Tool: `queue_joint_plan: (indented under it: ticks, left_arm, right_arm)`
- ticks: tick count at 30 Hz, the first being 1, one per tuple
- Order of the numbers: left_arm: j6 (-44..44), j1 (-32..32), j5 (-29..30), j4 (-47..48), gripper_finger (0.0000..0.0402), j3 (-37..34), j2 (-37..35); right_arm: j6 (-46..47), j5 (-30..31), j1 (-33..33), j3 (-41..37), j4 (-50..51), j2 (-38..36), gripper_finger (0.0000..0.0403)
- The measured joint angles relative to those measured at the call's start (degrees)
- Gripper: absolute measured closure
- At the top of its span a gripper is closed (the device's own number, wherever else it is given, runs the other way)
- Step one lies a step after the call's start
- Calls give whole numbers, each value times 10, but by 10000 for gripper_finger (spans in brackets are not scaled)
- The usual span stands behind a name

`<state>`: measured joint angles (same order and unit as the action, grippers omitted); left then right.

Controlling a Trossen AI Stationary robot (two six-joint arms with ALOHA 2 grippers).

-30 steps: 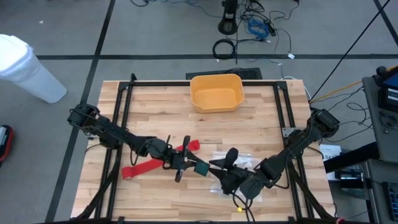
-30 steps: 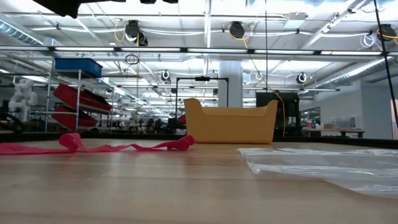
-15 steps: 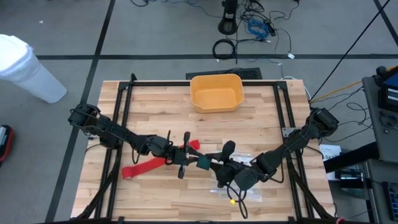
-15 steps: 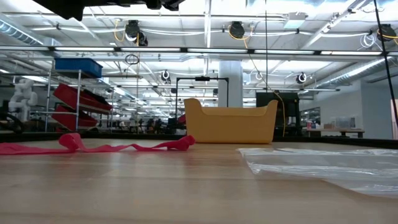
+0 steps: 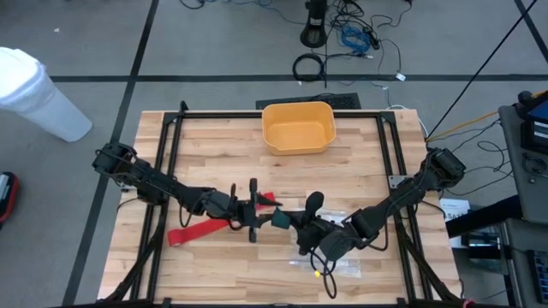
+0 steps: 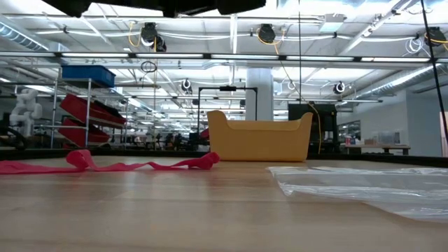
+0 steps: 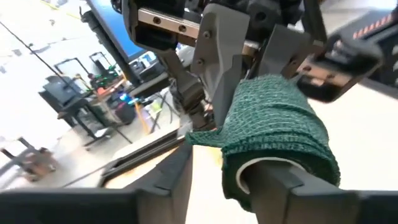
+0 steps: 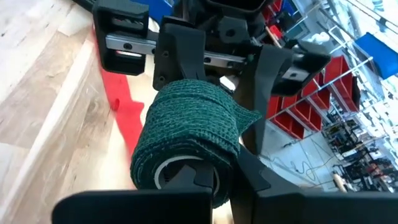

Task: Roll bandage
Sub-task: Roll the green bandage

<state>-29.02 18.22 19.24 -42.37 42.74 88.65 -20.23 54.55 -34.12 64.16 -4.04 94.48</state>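
The bandage (image 5: 199,229), a long red strip, lies flat and slack on the table's left half; its far end (image 6: 206,160) is bunched. Above mid-table a dark green roll of woven wrap (image 5: 278,219) with a white core hangs between my two grippers. My right gripper (image 8: 221,177) is shut on the roll's right end. My left gripper (image 7: 224,186) is open at the roll's left end, one finger (image 7: 283,183) at the core's mouth and the other (image 7: 171,177) well outside the roll. My right gripper holds the green roll by its wall at the right end (image 8: 214,163), one finger inside the white core and one outside. It comes nearly level from the table's right. The roll is lifted clear and lies level. My left gripper has one finger in the mouth of the core (image 7: 245,177); I cannot tell whether it touches.
A clear plastic bag (image 6: 364,183) lies flat on the table under my right arm. A yellow bin (image 5: 298,127) stands at the far middle. Black frame rails run along the table's left and right sides.
My right gripper has gone toward the table's left, up to the green roll, and has taken hold of its right end. My left gripper has moved a little toward the table's far side, opened and turned its wrist a little. The roll stays lifted. The red bandage has not moved.
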Motion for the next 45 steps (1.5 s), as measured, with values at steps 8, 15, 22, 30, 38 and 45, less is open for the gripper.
queue_joint_plan:
  ticks: [8,15,22,30,38,45]
  left_arm:
    - [-102,38,70,16,207,-3,-24]
    - [-155,67,112,-2,205,-4,-25]
    - [-214,71,60,-27,204,-4,-25]
    - [-260,69,-30,-28,204,-5,-25]
    - [-229,64,-44,-25,231,-5,-25]
    - [-222,65,-40,-22,328,-5,-25]
  right_arm:
    - [9,-1,-3,0,7,0,397]
    - [16,-12,-3,1,5,-1,397]
    - [16,-43,3,1,-6,-3,397]
    - [22,-93,17,1,-9,-3,397]
    - [15,-102,27,1,-34,-2,397]
    - [16,-95,29,0,-48,-1,397]
